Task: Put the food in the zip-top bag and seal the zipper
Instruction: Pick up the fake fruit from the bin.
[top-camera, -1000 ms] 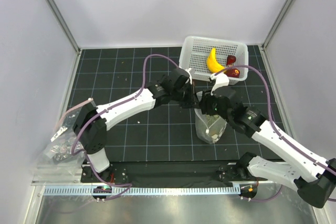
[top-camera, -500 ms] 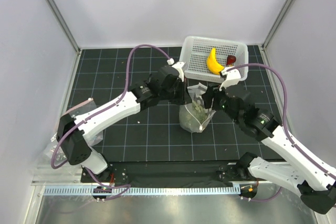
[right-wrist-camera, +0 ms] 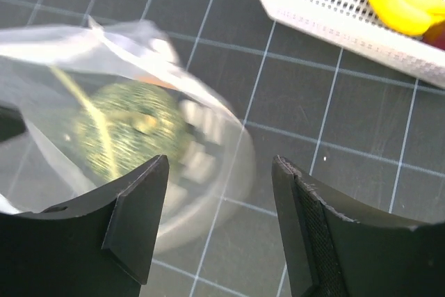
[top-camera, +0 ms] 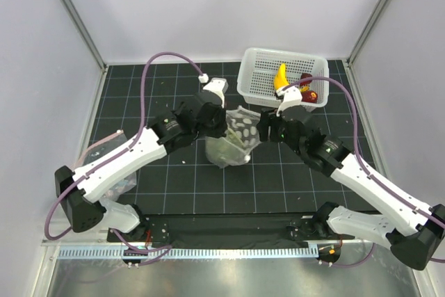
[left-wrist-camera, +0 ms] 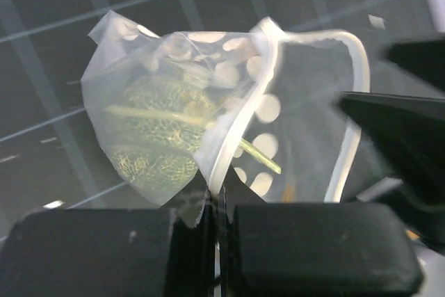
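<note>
Melon was in bag already; banana, red fruits sat in basket, zipper wasn't sealed. Left gripper pinched bag rim, right gripper fingers apart, holding nothing.

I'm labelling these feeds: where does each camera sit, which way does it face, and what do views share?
Top external: high behind the robot, facing down; left arm, right arm, bag, basket.
Left wrist: facing down past the left gripper, shut on the bag.
Right wrist: facing down past the open right gripper at bag and basket.
Shared: all three show the bag.
</note>
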Action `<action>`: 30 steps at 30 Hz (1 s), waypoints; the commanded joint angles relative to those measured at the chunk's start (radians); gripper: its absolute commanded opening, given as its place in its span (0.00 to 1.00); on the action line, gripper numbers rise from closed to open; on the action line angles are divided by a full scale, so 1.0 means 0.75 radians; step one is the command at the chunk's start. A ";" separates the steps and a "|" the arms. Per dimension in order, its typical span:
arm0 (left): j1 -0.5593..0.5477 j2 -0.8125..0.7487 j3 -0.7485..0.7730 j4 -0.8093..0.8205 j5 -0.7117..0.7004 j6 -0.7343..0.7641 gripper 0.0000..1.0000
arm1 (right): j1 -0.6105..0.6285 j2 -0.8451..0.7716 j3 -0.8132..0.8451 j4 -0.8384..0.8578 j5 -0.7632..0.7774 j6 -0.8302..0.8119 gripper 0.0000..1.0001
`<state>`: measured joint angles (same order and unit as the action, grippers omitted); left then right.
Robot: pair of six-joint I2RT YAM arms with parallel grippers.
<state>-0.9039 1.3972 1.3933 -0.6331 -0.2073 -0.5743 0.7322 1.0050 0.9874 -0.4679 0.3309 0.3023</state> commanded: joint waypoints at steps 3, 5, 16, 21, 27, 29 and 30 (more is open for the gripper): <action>-0.002 -0.112 0.061 -0.160 -0.517 0.029 0.00 | 0.007 -0.005 0.129 0.141 0.160 -0.019 0.66; -0.004 -0.141 0.036 -0.168 -0.682 0.046 0.00 | -0.011 0.026 0.160 0.153 0.241 -0.033 0.65; -0.034 0.039 0.056 -0.199 -0.940 0.166 0.00 | -0.493 0.437 0.342 0.243 -0.013 0.088 0.75; -0.034 0.092 0.089 -0.236 -0.914 0.164 0.00 | -0.588 0.721 0.485 0.333 -0.034 0.017 0.98; -0.034 0.064 0.051 -0.213 -0.842 0.160 0.00 | -0.592 1.095 0.737 0.339 0.078 -0.333 0.98; -0.034 0.060 0.046 -0.207 -0.822 0.160 0.00 | -0.598 1.163 0.767 0.374 0.139 -0.395 0.99; -0.034 0.058 0.046 -0.207 -0.812 0.160 0.00 | -0.602 1.240 0.814 0.374 0.142 -0.476 1.00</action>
<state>-0.9276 1.4792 1.4063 -0.8059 -0.8242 -0.4591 0.2848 1.8702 1.5162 -0.2428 0.3737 0.1257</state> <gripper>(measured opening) 0.010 0.990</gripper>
